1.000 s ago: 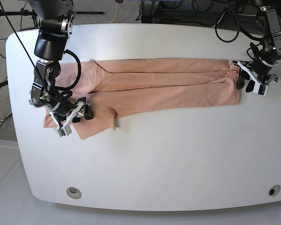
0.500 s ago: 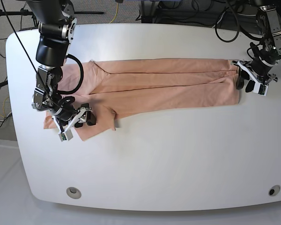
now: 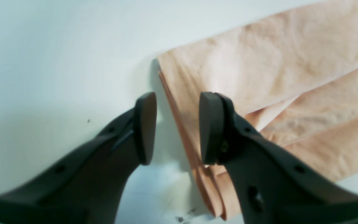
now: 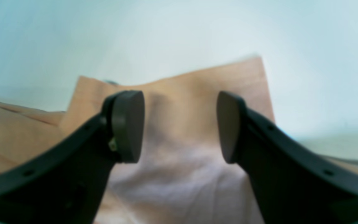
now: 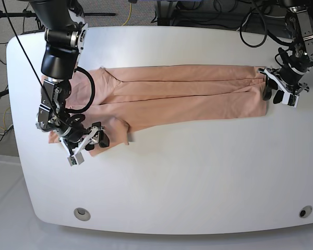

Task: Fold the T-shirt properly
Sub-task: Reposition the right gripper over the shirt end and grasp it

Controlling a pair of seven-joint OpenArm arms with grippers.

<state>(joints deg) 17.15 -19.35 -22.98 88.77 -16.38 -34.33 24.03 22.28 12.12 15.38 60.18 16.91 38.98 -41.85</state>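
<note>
The peach T-shirt lies flat as a long band across the white table, with its long sides folded in and no print showing. My right gripper is open over the sleeve at the band's left end. In the right wrist view it hovers low with the sleeve fabric between and beyond the fingers. My left gripper is open at the band's right end. In the left wrist view it straddles the layered edge of the shirt, one finger over the table and one over the cloth.
The white table has round holes near the front corners. Cables hang behind the back edge. The floor drops away past the left edge.
My right gripper has slid along the sleeve toward the table's front edge. The sleeve under it still lies flat. The left arm has not moved.
</note>
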